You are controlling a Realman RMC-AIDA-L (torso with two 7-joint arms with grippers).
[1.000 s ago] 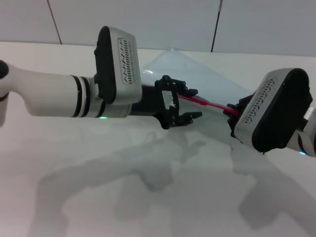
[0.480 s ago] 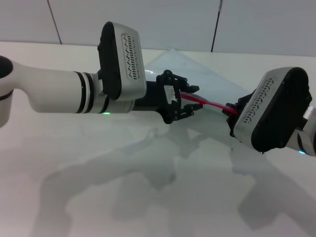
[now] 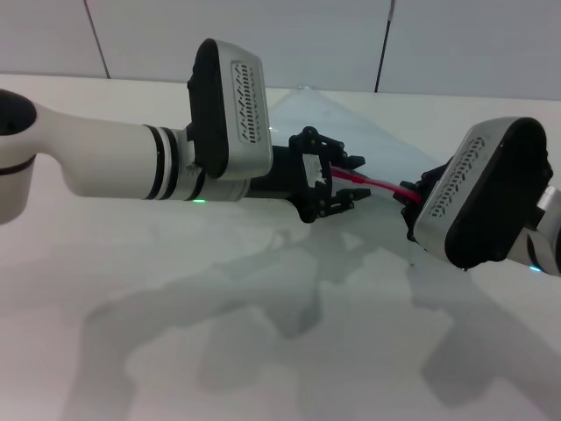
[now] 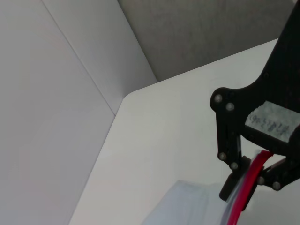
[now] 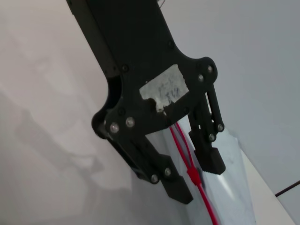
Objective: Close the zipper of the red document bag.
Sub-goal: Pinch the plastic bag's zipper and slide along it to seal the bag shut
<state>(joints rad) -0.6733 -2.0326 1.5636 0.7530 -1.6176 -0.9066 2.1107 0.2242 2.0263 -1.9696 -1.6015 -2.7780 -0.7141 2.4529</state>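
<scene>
The red document bag (image 3: 351, 132) is a translucent pouch held up off the table between my two arms. Its zipper (image 3: 381, 186) runs as a thin red strip from my left gripper (image 3: 352, 182) to my right gripper (image 3: 408, 195). In the right wrist view the left gripper (image 5: 197, 178) is open, one finger on each side of the zipper (image 5: 206, 206), with the red slider (image 5: 192, 176) between its tips. In the left wrist view the right gripper (image 4: 251, 185) is shut on the end of the zipper (image 4: 241, 199), beside the bag (image 4: 187, 206).
The white table (image 3: 175, 333) lies under both arms and carries their shadows. Grey wall panels (image 3: 263, 35) stand behind the table's far edge.
My left arm has slid to the right along the zipper, toward the right gripper. The visible red strip between the two grippers is shorter. The right arm has not moved.
</scene>
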